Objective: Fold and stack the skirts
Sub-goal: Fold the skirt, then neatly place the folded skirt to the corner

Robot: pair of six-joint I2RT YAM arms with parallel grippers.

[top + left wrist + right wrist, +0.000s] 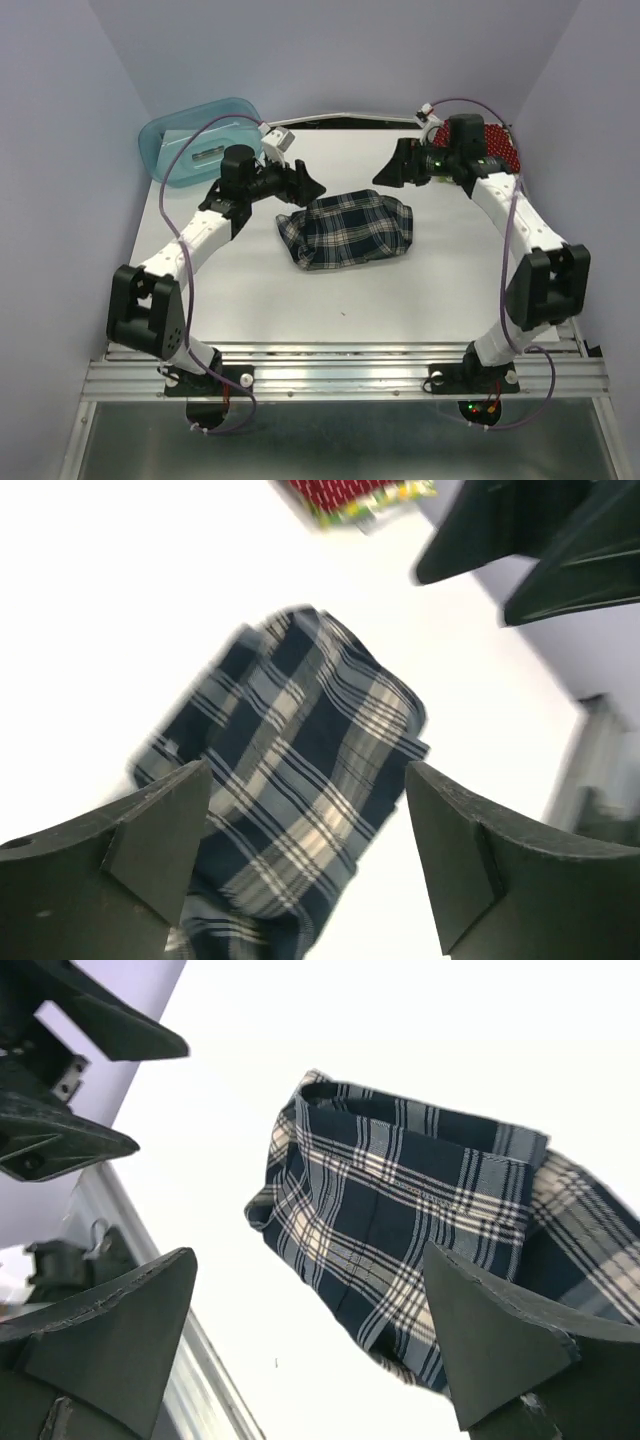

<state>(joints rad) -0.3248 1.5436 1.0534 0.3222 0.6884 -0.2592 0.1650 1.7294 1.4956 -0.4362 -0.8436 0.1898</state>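
The plaid skirt [345, 228] lies folded in a loose bundle at the table's centre; it also shows in the left wrist view [290, 770] and the right wrist view [420, 1210]. My left gripper [308, 185] hovers open and empty just left of and behind it. My right gripper [392, 170] hovers open and empty behind its right end. The red dotted skirt [495, 145] lies at the back right under my right arm, with a yellowish patterned skirt [375, 502] at its edge in the left wrist view.
A translucent teal tub [200, 138] stands at the back left behind my left arm. Purple walls enclose the white table [330, 300] on three sides. A metal rail [340, 375] runs along the near edge.
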